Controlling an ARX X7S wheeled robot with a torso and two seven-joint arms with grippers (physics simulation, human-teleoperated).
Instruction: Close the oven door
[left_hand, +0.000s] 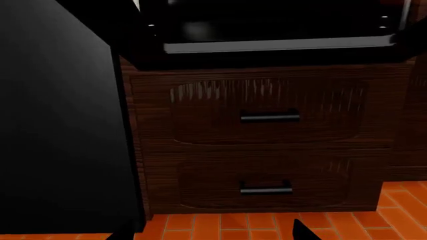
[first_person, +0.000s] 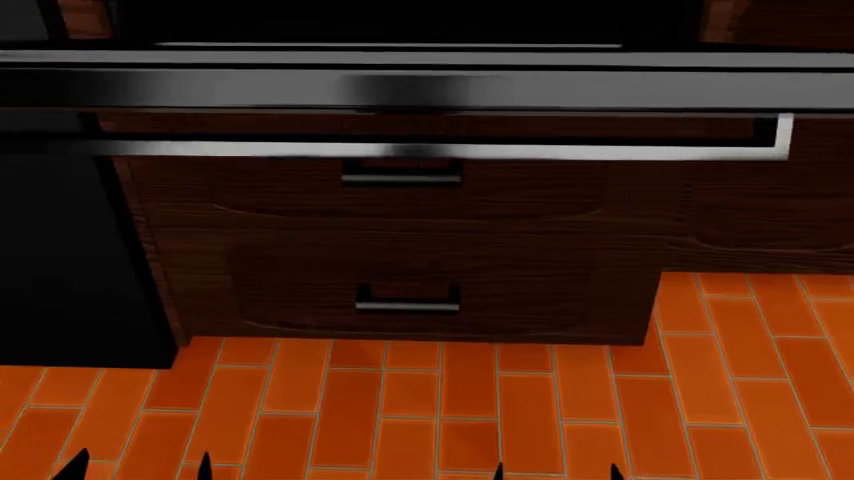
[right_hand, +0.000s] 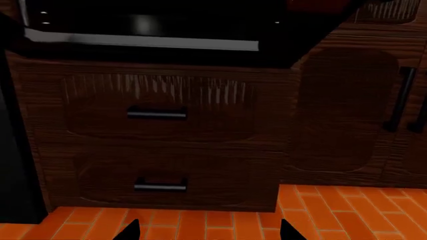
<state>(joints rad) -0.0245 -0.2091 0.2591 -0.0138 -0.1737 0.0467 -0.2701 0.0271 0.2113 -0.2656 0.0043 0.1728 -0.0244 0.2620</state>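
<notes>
Oven door (first_person: 400, 88), glossy black panel with long silver bar handle (first_person: 441, 150), hangs open: swung down flat, near horizontal, at 12 o'clock in the head view. Long axis runs side to side across the whole frame; handle edge points toward the robot, handle bar parallel to that edge, bent end at the right. Door sits above two brown wooden drawer fronts, upper (first_person: 400, 195) and lower (first_person: 407, 290), each with a short silver handle, stacked one over the other. Orange brick tile floor (first_person: 441, 400) fills 6 o'clock. Black flat-sided appliance block (first_person: 60, 260) stands at 9 o'clock, just beside the drawers.

Left gripper (first_person: 138, 465): only two dark fingertips show at 7 o'clock, spread apart, holding nothing, well apart from the door. Right gripper (first_person: 557, 470): tips at 5 o'clock, also spread wide, nothing between them. Right wrist view shows a brown wooden cabinet door (right_hand: 347, 110) with a black vertical handle beside the drawers.
</notes>
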